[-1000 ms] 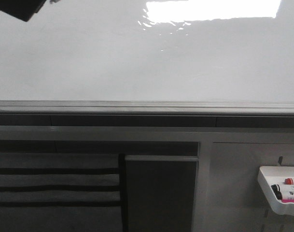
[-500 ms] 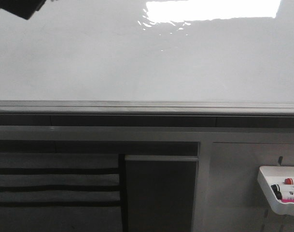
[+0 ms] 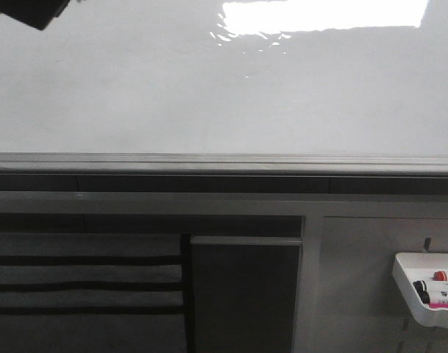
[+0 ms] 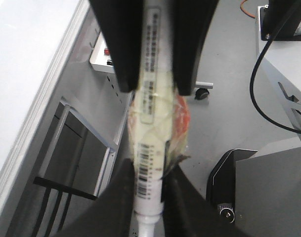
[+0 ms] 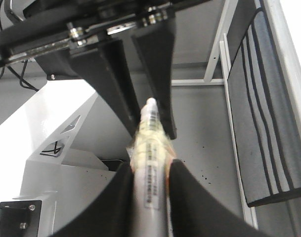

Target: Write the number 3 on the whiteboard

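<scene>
The whiteboard [image 3: 224, 88] fills the upper front view, glossy and blank; no number 3 shows on it. Its grey edge rail [image 3: 224, 158] runs across below. It also shows in the left wrist view [image 4: 21, 59]. One white marker [image 4: 151, 74], with a barcode label and yellowish tape round its middle, is held by both grippers away from the board. My left gripper [image 4: 149, 170] is shut on one end. My right gripper [image 5: 149, 168] is shut on the other part of the marker [image 5: 149, 197]. The two grippers face each other.
A small white tray [image 3: 428, 288] with markers hangs at the lower right under the board. A dark panel [image 3: 246, 294] and a striped grey cloth [image 3: 84, 283] lie below the rail. A dark arm part [image 3: 29, 11] shows at the top left corner.
</scene>
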`<state>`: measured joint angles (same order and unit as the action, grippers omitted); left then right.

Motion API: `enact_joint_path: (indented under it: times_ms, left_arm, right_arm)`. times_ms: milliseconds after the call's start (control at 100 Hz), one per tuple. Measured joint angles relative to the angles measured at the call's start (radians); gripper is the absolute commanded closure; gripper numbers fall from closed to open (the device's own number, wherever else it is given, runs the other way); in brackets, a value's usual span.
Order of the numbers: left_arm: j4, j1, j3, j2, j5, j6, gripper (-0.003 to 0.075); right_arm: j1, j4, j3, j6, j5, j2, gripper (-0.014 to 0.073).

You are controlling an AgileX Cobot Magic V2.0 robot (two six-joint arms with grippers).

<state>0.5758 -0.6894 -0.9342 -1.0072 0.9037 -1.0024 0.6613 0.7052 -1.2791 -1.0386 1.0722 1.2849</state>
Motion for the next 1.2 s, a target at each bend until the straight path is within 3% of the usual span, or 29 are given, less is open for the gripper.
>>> enact_joint_path:
  times_ms: [340, 460, 570, 650, 850, 970, 1200]
  left_arm:
    - [0.0, 0.0, 0.0, 0.0, -0.002, 0.004, 0.072]
    - [0.0, 0.0, 0.0, 0.0, -0.003, 0.004, 0.0579]
    - [0.0, 0.0, 0.0, 0.0, -0.004, 0.002, 0.0394]
    - [0.0, 0.0, 0.0, 0.0, -0.008, 0.001, 0.0325]
    - [-0.064, 0.0, -0.008, 0.009, -0.015, 0.001, 0.0318]
    - [-0.118, 0.0, -0.008, 0.051, -0.047, 0.039, 0.0318]
    - [-0.339, 0.0, -0.005, 0.176, -0.089, 0.323, 0.0318]
  right_arm:
    - [0.001, 0.0, 0.0, 0.002, 0.002, 0.0, 0.0565]
    - [0.001, 0.0, 0.0, 0.002, 0.002, 0.0, 0.0565]
    - [0.001, -0.002, 0.0, 0.002, 0.0, 0.0, 0.0565]
    - [0.001, -0.002, 0.0, 0.002, -0.002, 0.0, 0.0565]
    - [0.001, -0.023, 0.0, 0.013, -0.018, -0.015, 0.0565]
    - [0.001, -0.133, 0.0, 0.106, -0.035, -0.058, 0.0565]
    - [-0.022, -0.429, 0.007, 0.402, -0.037, -0.167, 0.0565]
